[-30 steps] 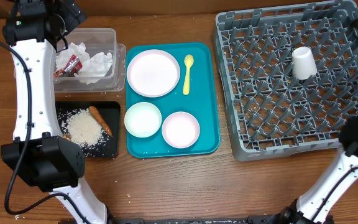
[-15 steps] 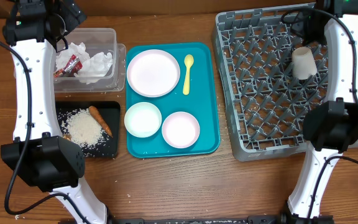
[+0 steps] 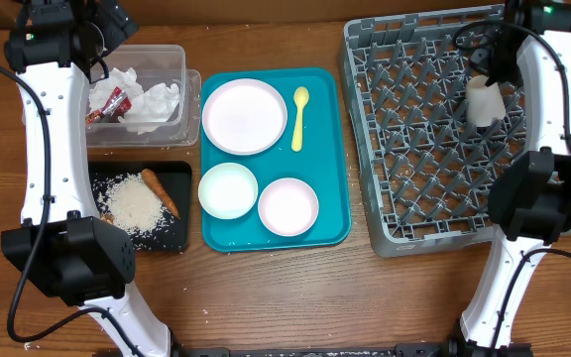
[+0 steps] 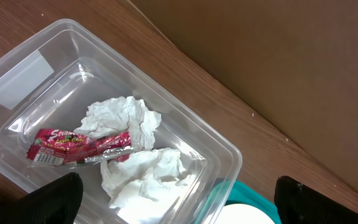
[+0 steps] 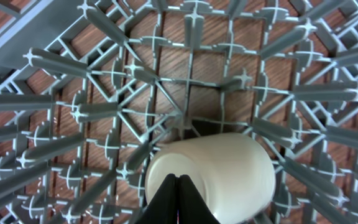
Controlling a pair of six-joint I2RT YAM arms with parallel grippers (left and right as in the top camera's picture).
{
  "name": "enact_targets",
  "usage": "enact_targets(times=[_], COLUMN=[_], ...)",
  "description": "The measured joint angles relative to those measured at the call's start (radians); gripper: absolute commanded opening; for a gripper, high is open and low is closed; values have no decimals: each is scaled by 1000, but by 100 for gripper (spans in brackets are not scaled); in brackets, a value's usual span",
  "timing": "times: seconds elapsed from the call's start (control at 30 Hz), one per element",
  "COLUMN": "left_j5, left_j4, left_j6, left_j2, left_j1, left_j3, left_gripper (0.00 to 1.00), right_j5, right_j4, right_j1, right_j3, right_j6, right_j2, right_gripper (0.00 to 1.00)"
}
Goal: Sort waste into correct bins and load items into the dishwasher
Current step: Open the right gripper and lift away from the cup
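Note:
The small white cup [image 3: 484,102] lies among the pegs of the grey dish rack [image 3: 414,178]. My right gripper [image 3: 486,61] is shut and empty just above it. In the right wrist view its closed tips [image 5: 178,182] overlap the cup's [image 5: 229,168] near end. My left gripper [image 3: 112,28] hangs open and empty over the clear tub [image 3: 171,55], which holds the red-and-white wrapper [image 4: 73,144] and the napkins [image 4: 123,118]. The black tray [image 3: 171,233] holds rice [image 3: 132,205] and the carrot stick [image 3: 160,190]. I cannot make out a brown chunk.
The teal tray [image 3: 330,149] between the bins and the rack carries the round plate [image 3: 243,116], two small bowls [image 3: 228,189] [image 3: 287,206] and the yellow spoon [image 3: 299,117]. A brown cardboard wall [image 4: 278,62] stands behind the tub.
The right arm has swung in from the rack's right edge and now reaches over the rack to the cup. The cup stays in place. The left arm has not moved.

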Motion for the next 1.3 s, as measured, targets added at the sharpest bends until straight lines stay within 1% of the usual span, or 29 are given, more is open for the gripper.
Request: enact_targets(times=[0.27,0.43,0.57,0.73,0.87,1.0,1.07,1.1,1.13,1.17,1.23,1.3], left_j5=[0,0,0,0,0,0,0,0,0,0,0,0], left_j4=[0,0,0,0,0,0,0,0,0,0,0,0], left_j6=[0,0,0,0,0,0,0,0,0,0,0,0], left_j2=[0,0,0,0,0,0,0,0,0,0,0,0], left_j1=[0,0,0,0,0,0,0,0,0,0,0,0], left_j3=[0,0,0,0,0,0,0,0,0,0,0,0], left_gripper=[100,100,100,100,100,100,100,100,100,100,100,100], right_j5=[-5,25,54,77,76,23,-39,-90,-131,-201,-333,-446], right_j4=[26,-13,-82,-207,-323,-408,-430,-428,-430,-432,-433,-432], right_j1=[0,-2,-11,-34,-37,-26,-19,-15,-11,-5,15,43], right_j3=[-43,-43,-25,62,191,320,368,385,392,395,395,395], right_j6=[2,3,3,5,28,42,43,35,22,2,-45,-86], right_j2=[0,0,0,1,1,1,0,-2,-3,-3,-3,-3], right_gripper=[4,4,4,4,4,4,13,22,27,48,57,63])
